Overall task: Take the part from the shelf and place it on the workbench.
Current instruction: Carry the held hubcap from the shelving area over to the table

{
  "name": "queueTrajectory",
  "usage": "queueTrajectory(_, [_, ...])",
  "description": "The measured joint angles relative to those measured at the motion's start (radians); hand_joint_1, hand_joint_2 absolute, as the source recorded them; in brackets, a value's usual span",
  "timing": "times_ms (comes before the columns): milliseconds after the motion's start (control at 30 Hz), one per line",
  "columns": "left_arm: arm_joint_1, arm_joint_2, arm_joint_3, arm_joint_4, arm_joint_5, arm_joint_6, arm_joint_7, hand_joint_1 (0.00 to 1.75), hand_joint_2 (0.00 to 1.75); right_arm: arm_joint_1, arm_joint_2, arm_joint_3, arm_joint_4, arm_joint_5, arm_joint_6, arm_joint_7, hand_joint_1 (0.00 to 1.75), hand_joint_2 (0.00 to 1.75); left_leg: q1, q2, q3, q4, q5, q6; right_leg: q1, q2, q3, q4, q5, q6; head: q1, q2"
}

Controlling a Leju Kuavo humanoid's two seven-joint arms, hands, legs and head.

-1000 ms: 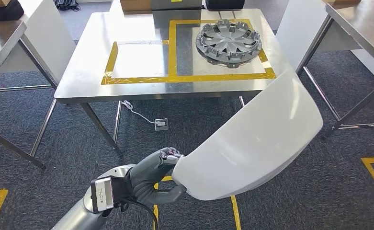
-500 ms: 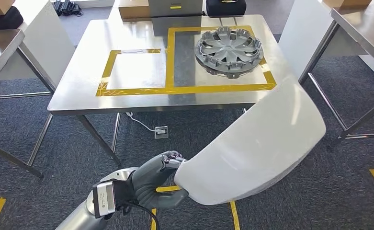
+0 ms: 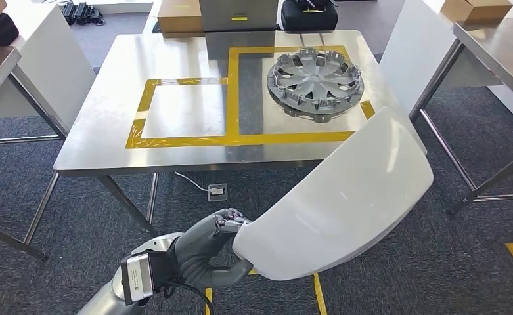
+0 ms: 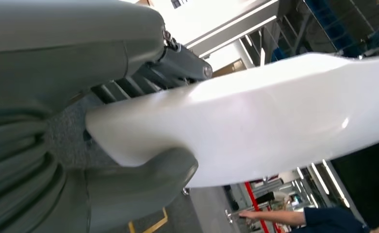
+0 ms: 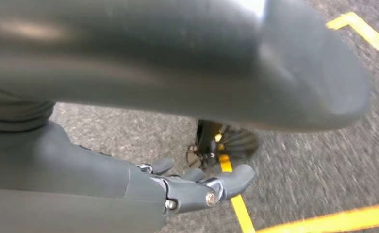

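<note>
Grey carpet [image 3: 83, 216] with yellow floor tape runs under a steel workbench [image 3: 188, 56] in the head view. Yellow tape on the benchtop marks two rectangles, a smaller one on the left and a larger one on the right. A grey wheel cover [image 3: 315, 77] lies inside the larger rectangle, toward its far right part. Cardboard boxes [image 3: 180, 14] and a black bag [image 3: 309, 14] sit along the bench's far edge. Nearer the camera, the left hand [image 3: 217, 246] holds a big white curved part [image 3: 345, 200] by its lower left end, fingers hooked over the top edge and thumb pressed beneath. The part is in the air, short of the bench's near edge, and its upper end overlaps the bench's right front corner in the picture.

From the left wrist, the same grip shows close up: dark fingers [image 4: 177, 60] lie across one face of the white part [image 4: 274, 116], and the thick thumb [image 4: 143, 179] presses the opposite face, so the edge is clamped between them. A person's arm in a dark sleeve [image 4: 323, 218] shows in the background.

From the right wrist, the right hand [image 5: 192, 187] hangs over carpet [image 5: 313, 165] and yellow floor tape [image 5: 236, 208]. Its fingers are loosely curled with small gaps between them, and they hold nothing.
</note>
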Motion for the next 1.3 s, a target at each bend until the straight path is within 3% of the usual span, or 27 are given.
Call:
queueTrajectory(67, [0.000, -0.002, 0.000, -0.002, 0.000, 0.000, 0.000, 1.75, 1.75, -0.004, -0.001, 0.000, 0.000, 0.000, 0.002, 0.000, 0.00, 0.00, 0.002, 0.000, 0.017, -0.002, -0.007, 0.009, -0.002, -0.001, -0.041, 0.077, -0.028, 0.007, 0.004, 0.000])
queueTrajectory(167, [0.003, -0.002, 0.001, -0.003, -0.002, 0.000, 0.000, 1.75, 1.75, -0.003, -0.003, 0.000, 0.000, 0.001, 0.002, -0.002, 0.00, 0.00, 0.001, -0.002, 0.033, -0.002, -0.028, 0.014, -0.003, -0.002, -0.162, 0.233, -0.087, 0.015, 0.010, 0.000])
queueTrajectory(200, [0.004, -0.002, 0.001, -0.003, -0.003, 0.000, 0.000, 1.75, 1.75, -0.001, -0.004, 0.000, 0.000, 0.002, 0.003, -0.003, 0.00, 0.00, 0.000, -0.003, 0.042, -0.002, -0.036, 0.014, -0.003, -0.002, -0.184, 0.240, -0.084, 0.016, 0.011, 0.000])
queueTrajectory(233, [0.004, -0.002, 0.001, -0.003, -0.004, 0.000, 0.000, 1.75, 1.75, 0.000, -0.004, 0.000, 0.000, 0.003, 0.004, -0.005, 0.00, 0.00, 0.000, -0.004, 0.054, -0.002, -0.046, 0.012, -0.003, -0.002, -0.189, 0.213, -0.060, 0.015, 0.012, 0.000])
queueTrajectory(300, [0.005, -0.003, 0.001, -0.003, -0.007, 0.000, 0.000, 1.75, 1.75, 0.001, -0.004, 0.001, 0.000, 0.003, 0.006, -0.008, 0.00, 0.00, 0.000, -0.005, 0.080, -0.002, -0.067, 0.006, -0.002, -0.003, -0.163, 0.090, 0.040, 0.008, 0.015, 0.000])
queueTrajectory(367, [0.007, -0.004, 0.001, -0.004, -0.013, 0.000, -0.001, 1.75, 1.75, 0.001, -0.005, 0.001, 0.000, 0.003, 0.004, -0.006, 0.00, 0.00, -0.002, -0.005, 0.097, -0.003, -0.086, -0.003, 0.003, -0.005, -0.140, 0.000, 0.096, -0.003, 0.018, 0.000])
queueTrajectory(467, [0.013, -0.004, 0.002, -0.008, -0.017, 0.001, -0.005, 1.75, 1.75, 0.003, -0.005, 0.001, 0.000, 0.001, 0.001, -0.002, 0.00, 0.00, -0.004, -0.005, 0.111, 0.000, -0.095, -0.023, 0.005, -0.005, -0.126, -0.020, 0.098, -0.024, 0.018, 0.000])
queueTrajectory(533, [0.015, -0.004, 0.002, -0.012, -0.017, 0.003, -0.010, 1.75, 1.75, 0.003, -0.005, 0.001, 0.000, 0.000, 0.001, -0.002, 0.00, 0.00, -0.003, -0.003, 0.099, 0.043, -0.101, -0.034, 0.000, -0.004, -0.105, -0.026, 0.090, -0.037, 0.013, 0.000])
queueTrajectory(567, [0.017, -0.003, 0.002, -0.013, -0.017, 0.003, -0.012, 1.75, 1.75, 0.003, -0.005, 0.001, 0.000, 0.000, 0.000, -0.003, 0.00, 0.00, -0.002, -0.002, 0.073, 0.090, -0.112, -0.039, -0.002, -0.004, -0.094, -0.028, 0.085, -0.042, 0.010, 0.000])
queueTrajectory(633, [0.025, -0.001, 0.003, -0.014, -0.019, 0.005, -0.016, 1.75, 1.75, 0.003, -0.005, 0.001, 0.000, 0.000, -0.001, -0.003, 0.00, 0.00, 0.003, -0.001, -0.006, 0.211, -0.155, -0.050, -0.001, -0.004, -0.079, -0.028, 0.070, -0.047, 0.005, 0.000])
queueTrajectory(700, [0.034, 0.002, 0.003, -0.014, -0.020, 0.005, -0.018, 1.75, 1.75, 0.005, -0.005, 0.001, 0.000, 0.000, -0.004, -0.003, 0.00, 0.00, 0.006, -0.001, -0.069, 0.274, -0.180, -0.056, -0.001, -0.003, -0.063, -0.028, 0.054, -0.047, 0.004, 0.000])
queueTrajectory(733, [0.037, 0.003, 0.003, -0.014, -0.020, 0.005, -0.018, 1.75, 1.75, 0.005, -0.005, 0.001, 0.000, 0.000, -0.005, -0.003, 0.00, 0.00, 0.007, 0.000, -0.079, 0.261, -0.163, -0.057, -0.001, -0.002, -0.052, -0.028, 0.046, -0.045, 0.003, 0.000])
queueTrajectory(833, [0.038, 0.005, 0.004, -0.014, -0.020, 0.006, -0.022, 1.75, 1.75, 0.005, -0.005, 0.001, 0.000, -0.001, -0.006, -0.001, 0.00, 0.00, 0.006, 0.001, -0.037, 0.084, -0.031, -0.048, -0.001, -0.001, -0.018, -0.027, 0.018, -0.038, 0.000, 0.000])
queueTrajectory(900, [0.039, 0.006, 0.006, -0.013, -0.021, 0.005, -0.025, 1.75, 1.75, 0.003, -0.005, 0.000, 0.000, -0.003, -0.007, 0.000, 0.00, 0.00, 0.002, 0.002, -0.017, 0.017, -0.003, -0.035, 0.001, -0.001, -0.008, -0.026, 0.004, -0.026, -0.001, 0.000])
queueTrajectory(1033, [0.038, 0.004, 0.012, -0.016, -0.023, 0.003, -0.028, 1.75, 1.75, 0.001, -0.006, 0.000, 0.000, -0.003, -0.008, 0.001, 0.00, 0.00, 0.004, 0.000, 0.006, 0.006, -0.008, -0.007, 0.001, -0.002, -0.012, 0.018, -0.001, -0.004, 0.001, 0.000])
queueTrajectory(1100, [0.037, 0.001, 0.013, -0.017, -0.023, 0.002, -0.029, 1.75, 1.75, -0.002, -0.007, 0.000, 0.000, -0.003, -0.007, 0.002, 0.00, 0.00, 0.006, 0.001, 0.021, 0.001, -0.015, 0.002, -0.001, -0.003, -0.070, 0.116, -0.027, 0.004, 0.006, 0.000])
queueTrajectory(1167, [0.038, 0.000, 0.014, -0.017, -0.023, 0.001, -0.029, 1.75, 1.75, -0.001, -0.009, 0.000, 0.000, -0.001, -0.008, 0.003, 0.00, 0.00, 0.006, 0.000, 0.029, 0.001, -0.026, 0.006, -0.002, -0.003, -0.155, 0.230, -0.072, 0.010, 0.010, 0.000])
queueTrajectory(1200, [0.038, 0.000, 0.015, -0.017, -0.023, 0.001, -0.029, 1.75, 1.75, 0.001, -0.010, 0.000, 0.000, 0.001, -0.009, 0.003, 0.00, 0.00, 0.006, -0.001, 0.035, 0.001, -0.033, 0.006, -0.002, -0.003, -0.185, 0.256, -0.082, 0.011, 0.012, 0.000])
queueTrajectory(1233, [0.039, 0.000, 0.016, -0.016, -0.023, 0.001, -0.029, 1.75, 1.75, 0.003, -0.011, 0.000, 0.000, 0.002, -0.009, 0.004, 0.00, 0.00, 0.006, -0.002, 0.043, 0.001, -0.040, 0.004, -0.002, -0.003, -0.198, 0.248, -0.069, 0.010, 0.013, 0.000])
queueTrajectory(1300, [0.039, 0.000, 0.017, -0.017, -0.023, 0.001, -0.029, 1.75, 1.75, 0.004, -0.013, 0.000, 0.000, 0.003, -0.009, 0.003, 0.00, 0.00, 0.007, -0.003, 0.065, 0.001, -0.057, -0.001, -0.003, -0.003, -0.174, 0.138, 0.016, 0.006, 0.016, 0.000])
